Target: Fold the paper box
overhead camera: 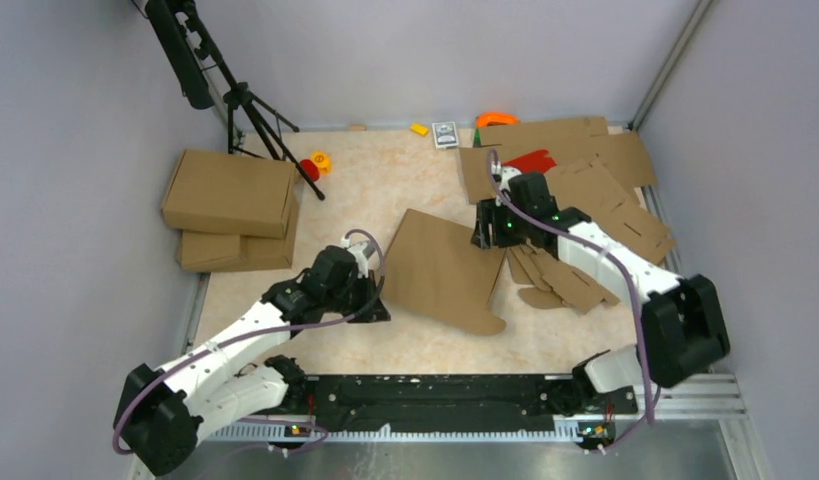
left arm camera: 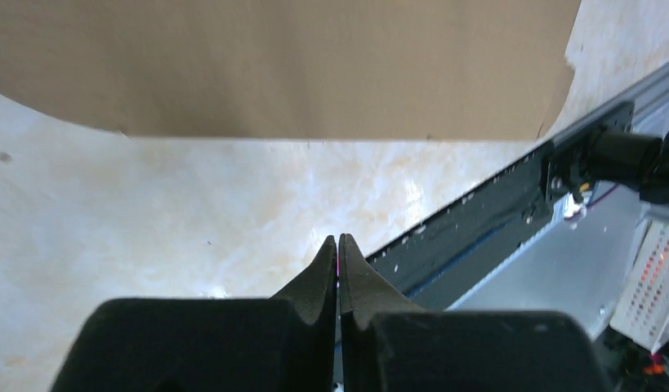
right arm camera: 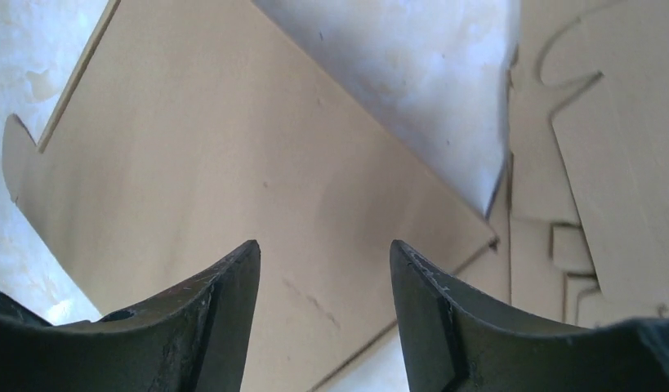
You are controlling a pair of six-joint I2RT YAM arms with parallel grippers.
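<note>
The paper box [overhead camera: 445,270] lies as a flat brown cardboard blank in the middle of the table, with a rounded tab at its near right corner. My right gripper [overhead camera: 482,240] hovers over its right edge. In the right wrist view it [right arm camera: 324,249] stands open, nothing between its fingers, with the blank's panel [right arm camera: 192,180] just below. My left gripper [overhead camera: 378,308] hovers beside the blank's near left edge. In the left wrist view it [left arm camera: 338,241] is shut on nothing, and the cardboard's edge [left arm camera: 314,65] lies a little ahead of the tips.
Two closed cardboard boxes [overhead camera: 230,190] are stacked at the left, beside a tripod [overhead camera: 245,100]. Flat cut sheets [overhead camera: 585,170] are heaped at the back right, with more cut pieces [overhead camera: 560,280] under my right arm. Small toys [overhead camera: 315,163] and a card pack [overhead camera: 445,134] lie at the back.
</note>
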